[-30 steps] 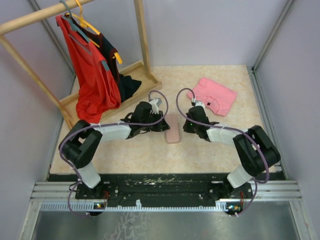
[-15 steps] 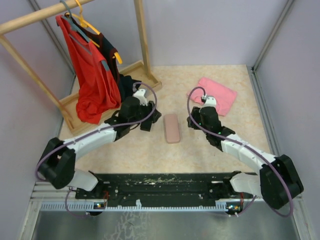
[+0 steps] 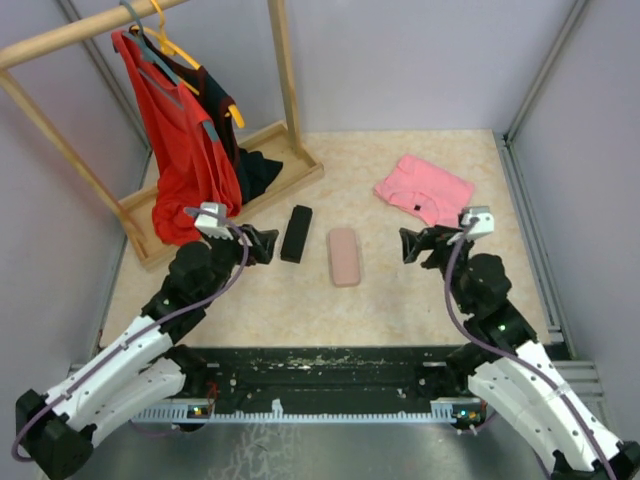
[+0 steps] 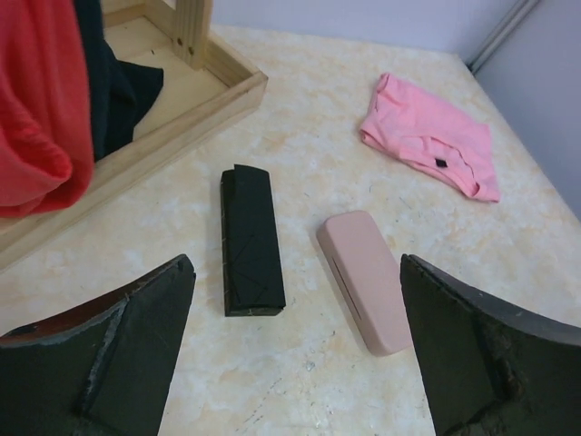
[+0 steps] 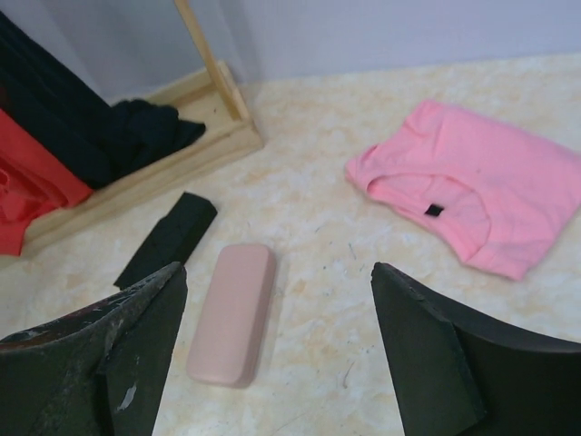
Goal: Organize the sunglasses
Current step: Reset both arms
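Observation:
No sunglasses show in any view. A closed black case [image 3: 297, 233] [image 4: 250, 238] [image 5: 167, 238] and a closed pink case [image 3: 344, 256] [image 4: 367, 280] [image 5: 233, 311] lie side by side mid-table. My left gripper [image 3: 262, 243] [image 4: 295, 272] hovers just left of the black case, open, with nothing between its fingers. On the far side of the pink case my right gripper [image 3: 415, 245] [image 5: 277, 272] is well clear of it, also open and holding nothing.
A wooden clothes rack [image 3: 270, 170] stands at the back left with a red garment [image 3: 185, 150] and dark clothes hanging on it. A pink shirt [image 3: 425, 190] lies folded at the back right. Grey walls enclose the table.
Both arms have lifted away from the cases, and both grippers have opened. The black case, covered by the left gripper before, now lies in plain view.

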Action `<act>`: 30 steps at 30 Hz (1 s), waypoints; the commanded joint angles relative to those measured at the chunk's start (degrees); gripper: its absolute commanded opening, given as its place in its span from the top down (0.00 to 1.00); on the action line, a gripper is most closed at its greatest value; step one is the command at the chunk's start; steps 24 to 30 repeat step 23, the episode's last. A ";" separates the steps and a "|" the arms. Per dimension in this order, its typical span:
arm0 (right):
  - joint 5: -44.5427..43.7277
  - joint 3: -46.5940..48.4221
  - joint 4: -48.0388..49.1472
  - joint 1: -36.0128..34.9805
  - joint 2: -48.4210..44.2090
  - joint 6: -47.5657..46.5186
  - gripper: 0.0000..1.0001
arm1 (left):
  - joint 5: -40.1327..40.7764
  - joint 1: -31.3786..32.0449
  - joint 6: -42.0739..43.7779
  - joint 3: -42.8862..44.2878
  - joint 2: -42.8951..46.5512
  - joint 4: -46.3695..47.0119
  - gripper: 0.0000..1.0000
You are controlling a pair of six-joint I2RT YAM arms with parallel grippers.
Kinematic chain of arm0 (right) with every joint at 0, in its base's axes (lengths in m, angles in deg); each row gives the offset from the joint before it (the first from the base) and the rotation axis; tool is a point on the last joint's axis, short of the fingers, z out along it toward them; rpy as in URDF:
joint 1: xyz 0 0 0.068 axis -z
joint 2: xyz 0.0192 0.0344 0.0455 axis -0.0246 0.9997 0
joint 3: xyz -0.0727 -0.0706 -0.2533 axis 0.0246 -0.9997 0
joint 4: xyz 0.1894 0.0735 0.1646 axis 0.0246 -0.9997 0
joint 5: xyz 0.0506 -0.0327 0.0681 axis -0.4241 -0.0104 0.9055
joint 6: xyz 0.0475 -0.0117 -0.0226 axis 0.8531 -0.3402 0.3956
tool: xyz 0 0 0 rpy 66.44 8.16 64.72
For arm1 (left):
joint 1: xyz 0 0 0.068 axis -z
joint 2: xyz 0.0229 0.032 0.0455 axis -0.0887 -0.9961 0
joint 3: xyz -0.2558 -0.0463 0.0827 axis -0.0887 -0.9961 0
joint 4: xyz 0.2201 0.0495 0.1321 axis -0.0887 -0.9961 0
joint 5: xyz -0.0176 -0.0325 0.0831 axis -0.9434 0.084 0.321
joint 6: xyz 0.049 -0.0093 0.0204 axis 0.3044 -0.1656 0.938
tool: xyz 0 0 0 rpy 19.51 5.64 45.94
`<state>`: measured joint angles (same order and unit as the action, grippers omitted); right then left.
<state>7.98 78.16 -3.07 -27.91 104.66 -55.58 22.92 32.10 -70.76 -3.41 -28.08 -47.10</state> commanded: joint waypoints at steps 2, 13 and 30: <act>-6.20 -0.12 -4.34 0.41 -11.85 -2.76 0.17 | 4.27 -0.10 -0.84 -6.53 11.30 -0.48 0.01; -4.49 -10.38 -2.73 0.40 -29.85 -1.38 0.13 | 10.60 -0.10 -6.42 -13.27 26.66 -10.41 0.01; -6.84 -12.13 -3.29 0.41 -31.10 -0.19 0.11 | 12.12 -0.11 -7.13 -13.88 28.55 -13.36 0.00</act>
